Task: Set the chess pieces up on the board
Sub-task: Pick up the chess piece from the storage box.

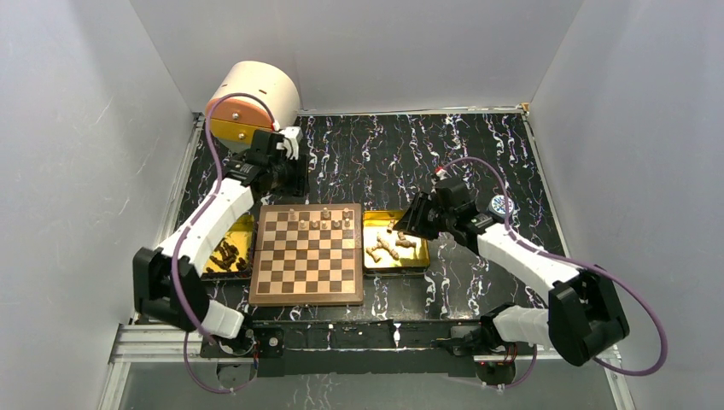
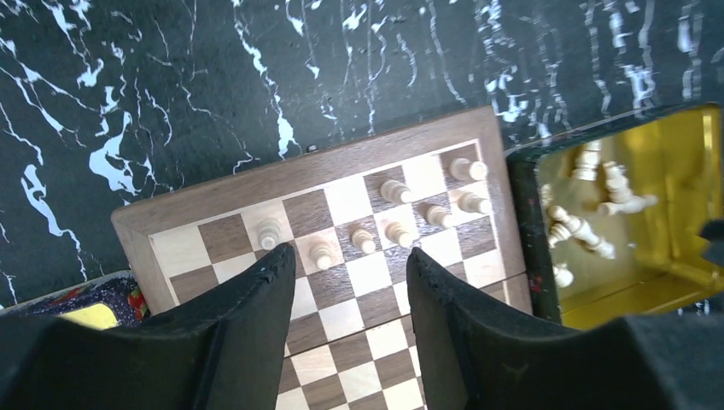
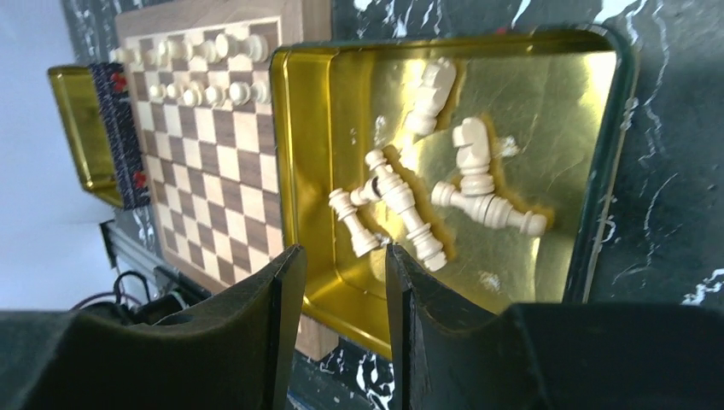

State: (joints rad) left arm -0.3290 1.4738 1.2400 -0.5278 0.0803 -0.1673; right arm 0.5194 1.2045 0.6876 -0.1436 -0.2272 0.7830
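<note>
The chess pieces [image 2: 399, 232] I can see standing are light ones, a handful upright in the two rows at the far end of the board [image 1: 307, 265], toward its right side. The board lies flat in the middle of the table [image 1: 384, 154], between two gold trays. More light pieces lie on their sides in the right tray [image 3: 546, 94], some crossing or touching one another near its middle. The left tray [image 1: 243, 231] holds a heap of dark pieces [image 1: 226, 254]; my left arm passes over part of it.

My left gripper [image 2: 350, 260] hangs above the far end of the board. Its fingers are spread with nothing between them, and I see the placed pieces just past the tips. My right gripper [image 3: 343, 256] hovers over the far edge of the right tray. Its fingers are also apart and empty, and the loose pieces lie a little way beyond them, untouched.

At the far left corner of the table, a rounded cream cabinet [image 1: 256, 94] with orange and yellow drawers stands against the wall.
</note>
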